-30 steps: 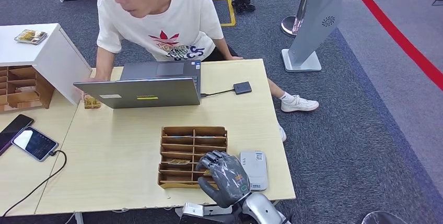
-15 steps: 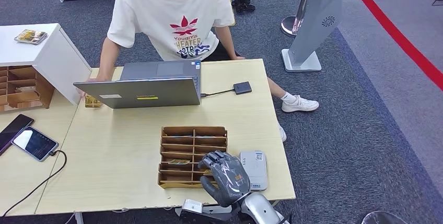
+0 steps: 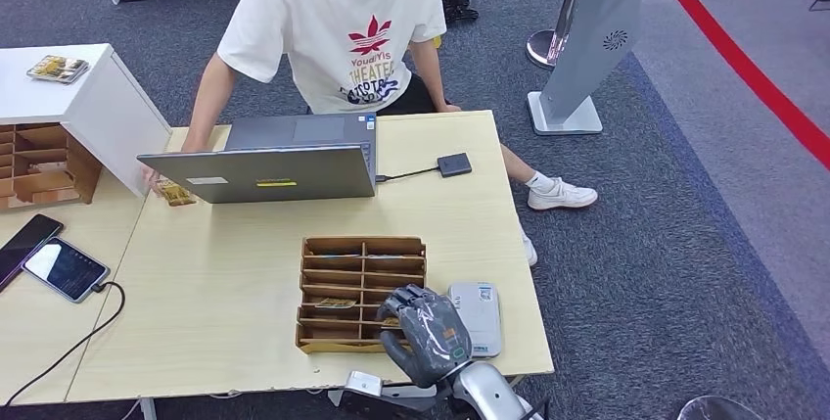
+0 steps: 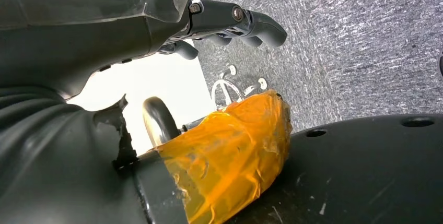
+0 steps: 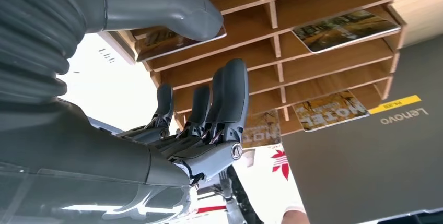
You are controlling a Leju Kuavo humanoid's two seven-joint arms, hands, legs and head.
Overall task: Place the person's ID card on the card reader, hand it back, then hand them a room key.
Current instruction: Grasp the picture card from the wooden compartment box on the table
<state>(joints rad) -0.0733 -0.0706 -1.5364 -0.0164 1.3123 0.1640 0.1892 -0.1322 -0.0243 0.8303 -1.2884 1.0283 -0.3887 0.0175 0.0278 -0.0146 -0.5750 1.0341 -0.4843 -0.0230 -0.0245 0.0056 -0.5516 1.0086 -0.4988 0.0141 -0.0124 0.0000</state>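
From the head view, your right hand (image 3: 424, 334) hovers over the near edge of the wooden card tray (image 3: 361, 292), just beside the card reader (image 3: 477, 317); the person's hand holds a card (image 3: 176, 193) by the laptop (image 3: 264, 169), well apart. Grasp the room key in the tray.

Left wrist view: left hand (image 4: 156, 20) hangs released above carpet.

Right wrist view: fingers (image 5: 224, 98) are apart, grasping nothing, near a room key (image 5: 345, 30) in the tray.

**Surfaces at the counter**

The counter (image 3: 235, 283) is pale, smooth wood laminate. The card rack (image 3: 361, 291) is bare matt brown wood. The right robot hand (image 3: 426, 335) looks like glossy dark grey plastic. The laptop (image 3: 262, 171) lid is matt grey metal. The floor (image 3: 666, 244) is rough grey carpet.
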